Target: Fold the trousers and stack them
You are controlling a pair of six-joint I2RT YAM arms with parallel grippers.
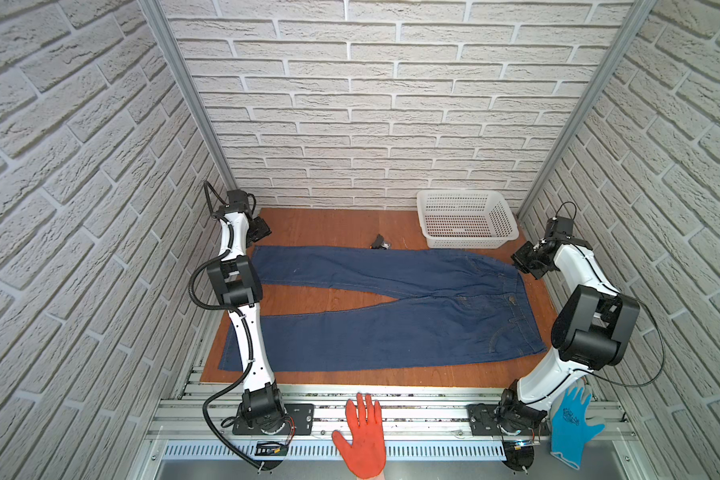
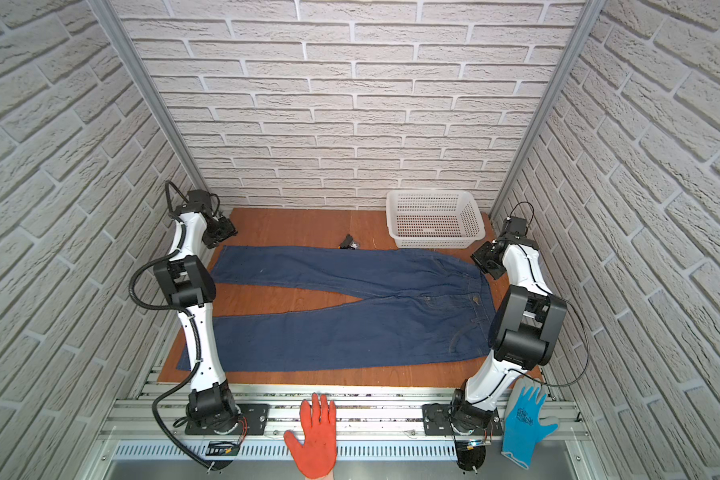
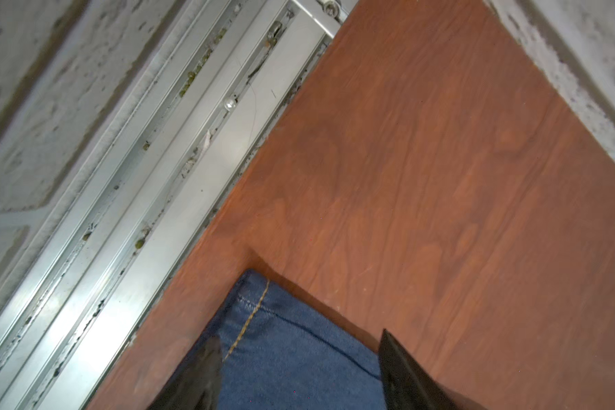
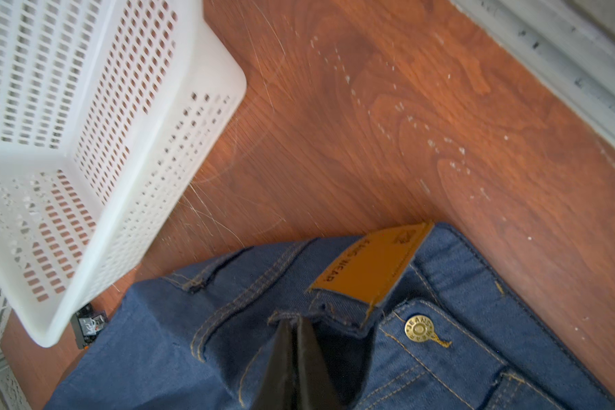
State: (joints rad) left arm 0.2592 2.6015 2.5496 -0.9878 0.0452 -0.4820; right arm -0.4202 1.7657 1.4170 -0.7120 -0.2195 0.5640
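Your left claw (image 3: 299, 337) stands released, its two black fingers (image 3: 199, 372) spread to either side of one hem corner of the trousers (image 1: 391, 328). The left wrist view shows denim between them but no grip. Your right claw (image 4: 293, 321) is clenched, both fingers pressed together with their tips at the waistband, just beside the single tan patch (image 4: 370, 269) and near the one brass button (image 4: 419, 330). You cannot tell whether any cloth is pinched between them.

In both top views the one pair of trousers lies flat across the middle of the wooden table (image 1: 329, 226). The waist is toward the right of the frame, and the two legs run left and part in a narrow V. The left claw sits at the table's upper left over the upper leg's hem, and the right claw sits at the upper right corner of the waist.

Count one white basket (image 1: 466, 220) at the table's upper right, just beside the waist end. One small black object (image 1: 378, 242) lies just beside the upper leg's edge. Two gloves show at the bottom of the frame by the metal rail (image 1: 412, 411). The one orange glove (image 1: 364, 436) is at centre, and the one teal-blue glove (image 1: 572, 424) is at lower right beside the right arm's base.
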